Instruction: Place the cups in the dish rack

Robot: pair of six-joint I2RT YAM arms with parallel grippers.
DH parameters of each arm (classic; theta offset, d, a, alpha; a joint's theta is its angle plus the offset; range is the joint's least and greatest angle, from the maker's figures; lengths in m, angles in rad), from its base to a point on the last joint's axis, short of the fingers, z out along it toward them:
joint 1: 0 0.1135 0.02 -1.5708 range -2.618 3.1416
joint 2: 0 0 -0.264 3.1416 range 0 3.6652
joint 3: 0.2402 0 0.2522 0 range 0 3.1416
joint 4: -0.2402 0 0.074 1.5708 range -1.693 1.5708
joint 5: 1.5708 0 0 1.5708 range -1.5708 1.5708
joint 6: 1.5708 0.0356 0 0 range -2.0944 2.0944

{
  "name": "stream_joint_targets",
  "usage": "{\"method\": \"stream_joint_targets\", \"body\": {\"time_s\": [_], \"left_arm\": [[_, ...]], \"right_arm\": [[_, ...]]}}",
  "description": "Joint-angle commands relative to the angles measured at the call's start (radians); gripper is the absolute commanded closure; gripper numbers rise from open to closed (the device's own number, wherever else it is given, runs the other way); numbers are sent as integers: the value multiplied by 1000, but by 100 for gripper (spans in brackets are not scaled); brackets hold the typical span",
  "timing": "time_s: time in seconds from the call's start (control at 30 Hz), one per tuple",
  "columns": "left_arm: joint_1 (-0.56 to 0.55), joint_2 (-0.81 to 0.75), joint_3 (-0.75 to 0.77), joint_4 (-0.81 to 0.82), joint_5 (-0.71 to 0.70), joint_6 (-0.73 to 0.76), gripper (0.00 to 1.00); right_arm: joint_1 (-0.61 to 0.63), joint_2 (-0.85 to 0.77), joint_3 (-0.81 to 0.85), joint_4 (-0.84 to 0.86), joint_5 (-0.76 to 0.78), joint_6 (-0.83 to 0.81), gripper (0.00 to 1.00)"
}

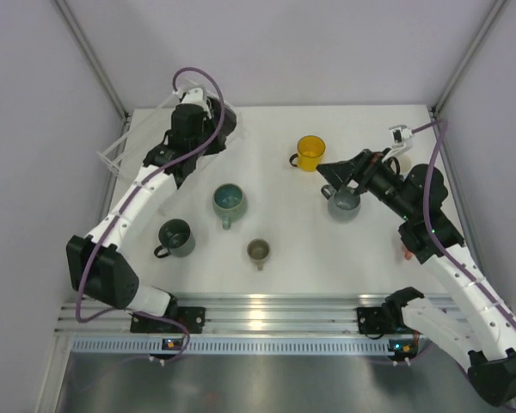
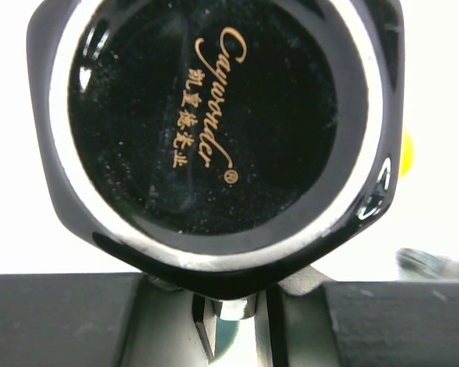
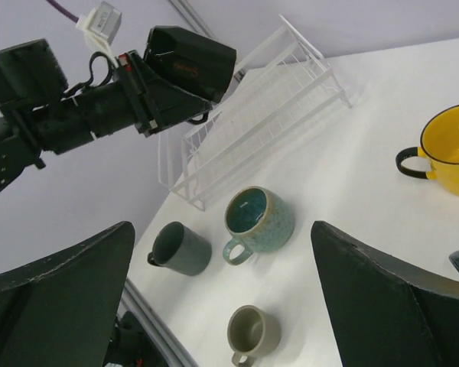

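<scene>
Black glazed cup, its base with gold script turned to the camera, sits clamped in the left gripper, jaws closed on its handle. It hangs over the right end of the dish rack and is not yet seated between the bars. The right gripper holds nothing, its jaws spread wide. It hovers over a grey-blue cup, well to the right of the rack. Between that cup and the rack stand a teal cup and, further back, a yellow cup. Nearer than the rack sit a dark green mug and, to its right, a small olive cup. A pink sliver by the right arm may be another cup, but it is too hidden to tell. By my reading the job is barely begun. No cup shows in the rack, one is about to go in, and at least five wait on the table.
</scene>
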Motion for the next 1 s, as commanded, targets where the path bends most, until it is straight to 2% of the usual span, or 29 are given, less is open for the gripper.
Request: {"method": "stream_joint_targets", "body": {"time_s": [0.0,0.27,0.4,0.63,0.97], "left_arm": [[72,45,103,52,-35,57,100],[215,221,202,132,-21,106,100],[241,301,258,141,-71,152,100],[293,449,381,143,-28,182,100],[315,625,512,143,-41,224,100]], "right_arm": [[-8,-30,45,-12,18,-51,0],[-10,-51,43,-47,48,-86,1],[-11,-53,52,-70,32,-123,1],[-11,-68,69,-105,40,-165,1],[-10,-70,76,-142,74,-201,0]]}}
